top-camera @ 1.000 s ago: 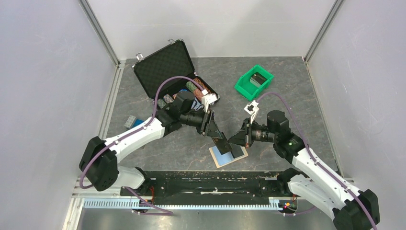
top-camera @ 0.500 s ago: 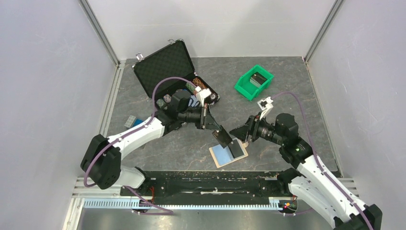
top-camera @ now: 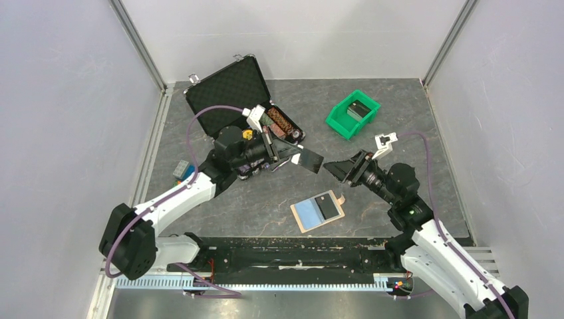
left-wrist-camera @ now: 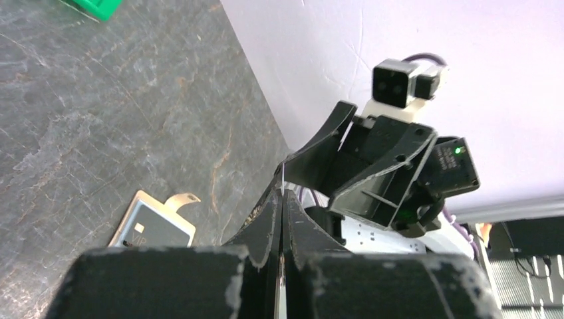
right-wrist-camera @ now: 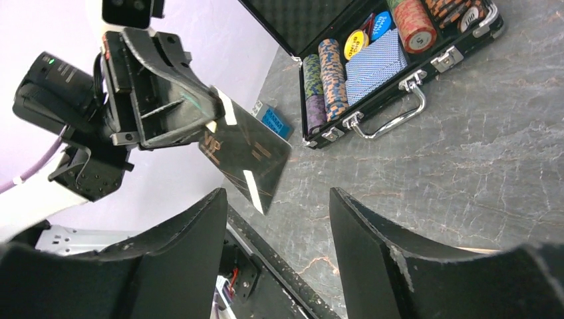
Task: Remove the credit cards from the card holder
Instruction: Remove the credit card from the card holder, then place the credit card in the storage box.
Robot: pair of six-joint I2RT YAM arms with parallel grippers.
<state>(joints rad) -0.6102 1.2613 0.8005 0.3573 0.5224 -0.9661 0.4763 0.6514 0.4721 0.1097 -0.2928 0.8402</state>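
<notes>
Left gripper (top-camera: 290, 157) pinching dark credit card (top-camera: 309, 160) aloft, right gripper (top-camera: 334, 169) at card's 3 o'clock, fingers spread, card holder (top-camera: 306, 215) open flat at 6 o'clock, second card (top-camera: 328, 206) inside.

Both arms wear white shells over black joints: the left arm (top-camera: 176, 198) and the right arm (top-camera: 442, 247) alike. A purple cable (top-camera: 189, 136) loops along each. Small white cameras (top-camera: 255, 114) sit at the wrists. The black fingers (right-wrist-camera: 386, 252) are scuffed at their edges (a chalky grey), and a green light (left-wrist-camera: 457, 150) glows on the right wrist.
</notes>
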